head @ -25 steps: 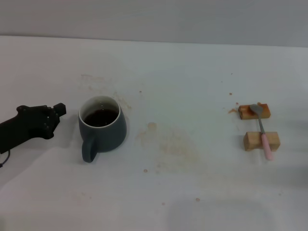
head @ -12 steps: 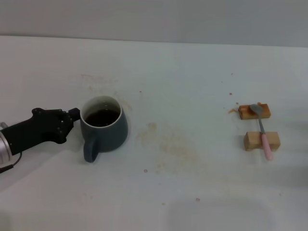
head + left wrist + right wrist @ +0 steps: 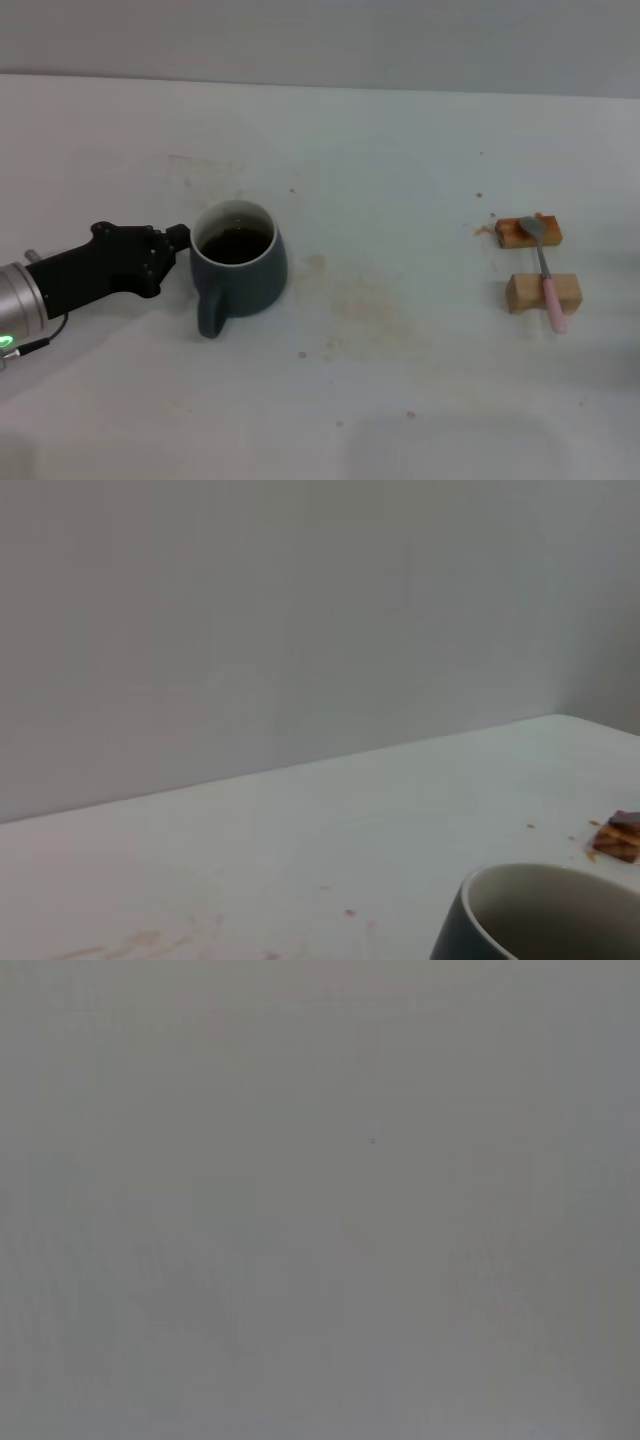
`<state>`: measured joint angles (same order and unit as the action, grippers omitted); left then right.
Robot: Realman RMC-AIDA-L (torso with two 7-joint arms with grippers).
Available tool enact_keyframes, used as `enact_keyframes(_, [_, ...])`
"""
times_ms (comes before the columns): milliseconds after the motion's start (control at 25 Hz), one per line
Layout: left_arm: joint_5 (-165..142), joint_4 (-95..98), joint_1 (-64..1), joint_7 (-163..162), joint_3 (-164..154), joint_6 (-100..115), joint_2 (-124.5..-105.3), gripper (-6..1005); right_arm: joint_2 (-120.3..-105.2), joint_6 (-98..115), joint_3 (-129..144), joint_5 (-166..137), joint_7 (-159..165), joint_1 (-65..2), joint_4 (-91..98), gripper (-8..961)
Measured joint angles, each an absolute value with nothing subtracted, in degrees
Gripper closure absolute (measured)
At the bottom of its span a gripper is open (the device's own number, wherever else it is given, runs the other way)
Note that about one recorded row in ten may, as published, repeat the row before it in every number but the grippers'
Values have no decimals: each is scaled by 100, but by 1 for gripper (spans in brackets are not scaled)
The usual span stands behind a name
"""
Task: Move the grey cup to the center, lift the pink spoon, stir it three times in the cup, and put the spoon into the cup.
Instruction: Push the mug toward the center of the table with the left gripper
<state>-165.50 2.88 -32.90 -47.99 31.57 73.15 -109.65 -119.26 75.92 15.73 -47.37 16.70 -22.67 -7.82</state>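
The grey cup (image 3: 240,275), a squat dark mug holding dark brown liquid, stands left of the table's middle with its handle toward the near edge. My left gripper (image 3: 178,240) is shut, and its black tip presses against the cup's left wall. The cup's rim (image 3: 545,910) also shows close up in the left wrist view. Far to the right, the pink spoon (image 3: 547,285) lies across two small wooden blocks, metal bowl on the far block (image 3: 529,232) and pink handle over the near block (image 3: 525,292). My right gripper is out of view.
Faint brown stains (image 3: 360,300) mark the white table between the cup and the blocks. A grey wall rises behind the table's far edge. The right wrist view shows only plain grey.
My left gripper has moved right, met the cup's left side and slid the cup rightward toward the table's middle. The spoon and blocks have not moved.
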Motion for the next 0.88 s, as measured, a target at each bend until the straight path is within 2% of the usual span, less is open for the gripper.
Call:
enact_keyframes(360, [-16551, 301, -3418, -4799, 3017, 7299, -11159, 961, -11926, 7594, 1573, -4737, 1670, -2246, -782, 331])
enact_keyframes(560, [-16546, 279, -3526, -4802, 2859, 7321, -11320, 958, -11926, 7594, 1580, -4737, 1670, -2234, -782, 332])
enact_keyframes(600, [-16546, 289, -3586, -4806, 2765, 7304, -11412, 958, -11926, 7594, 1586, -4737, 1670, -2231, -782, 332])
enact_keyframes(880, [-16542, 290, -3649, -4808, 2710, 7310, -11498, 954, -11926, 7594, 1617, -4737, 1670, -2212, -782, 332])
